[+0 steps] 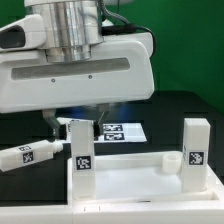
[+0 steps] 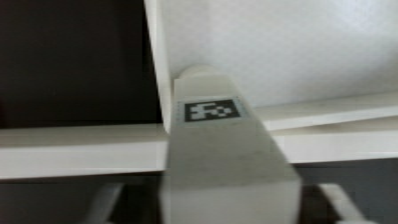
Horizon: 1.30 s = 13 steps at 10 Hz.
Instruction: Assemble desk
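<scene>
Tabletop (image 1: 130, 192) sits nearest me, rim up. Two legs stand on it: the left leg (image 1: 79, 150) right under my gripper (image 1: 67, 124), and the right leg (image 1: 195, 152) at the far end. Fully seated? Hard to say. I can't tell whether the jaws are pinching. The loose leg (image 1: 25, 157) lies off the tabletop's left end, with open room around it. I don't see a fourth. The marker board (image 1: 118, 132) is behind.

White pieces, green backdrop
The tabletop panel (image 1: 120, 178) and legs (image 1: 194, 150) were white; the legs' square tags (image 1: 82, 162) were black-and-white; the wall (image 1: 190, 45) behind was green.
</scene>
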### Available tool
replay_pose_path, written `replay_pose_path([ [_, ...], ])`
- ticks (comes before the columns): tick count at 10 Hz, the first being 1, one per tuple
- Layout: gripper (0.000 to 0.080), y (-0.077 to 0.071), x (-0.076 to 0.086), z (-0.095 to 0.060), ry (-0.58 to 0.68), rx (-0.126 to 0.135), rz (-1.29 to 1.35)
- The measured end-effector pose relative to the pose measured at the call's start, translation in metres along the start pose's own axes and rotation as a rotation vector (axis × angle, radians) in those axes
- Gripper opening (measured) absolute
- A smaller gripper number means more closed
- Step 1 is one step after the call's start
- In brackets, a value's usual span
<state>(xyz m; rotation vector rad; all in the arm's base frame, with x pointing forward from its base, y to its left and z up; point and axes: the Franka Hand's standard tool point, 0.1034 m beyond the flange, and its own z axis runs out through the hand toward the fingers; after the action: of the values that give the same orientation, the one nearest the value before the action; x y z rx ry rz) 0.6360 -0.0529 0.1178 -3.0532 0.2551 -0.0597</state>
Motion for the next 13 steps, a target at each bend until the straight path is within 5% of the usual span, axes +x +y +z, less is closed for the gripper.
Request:
replay_pose_path([
  [3, 0.0284, 0.001, 0.001, 0.0, 0.015, -0.008, 0.395],
  [5, 0.0284, 0.006, 0.001, 0.001, 0.016, 0.022, 0.741],
  [8, 0.0285, 0.007, 0.001, 0.001, 0.016, 0.022, 0.917],
  [13, 0.0285, -0.008, 0.0, 0.002, 0.033, 0.043, 1.765],
])
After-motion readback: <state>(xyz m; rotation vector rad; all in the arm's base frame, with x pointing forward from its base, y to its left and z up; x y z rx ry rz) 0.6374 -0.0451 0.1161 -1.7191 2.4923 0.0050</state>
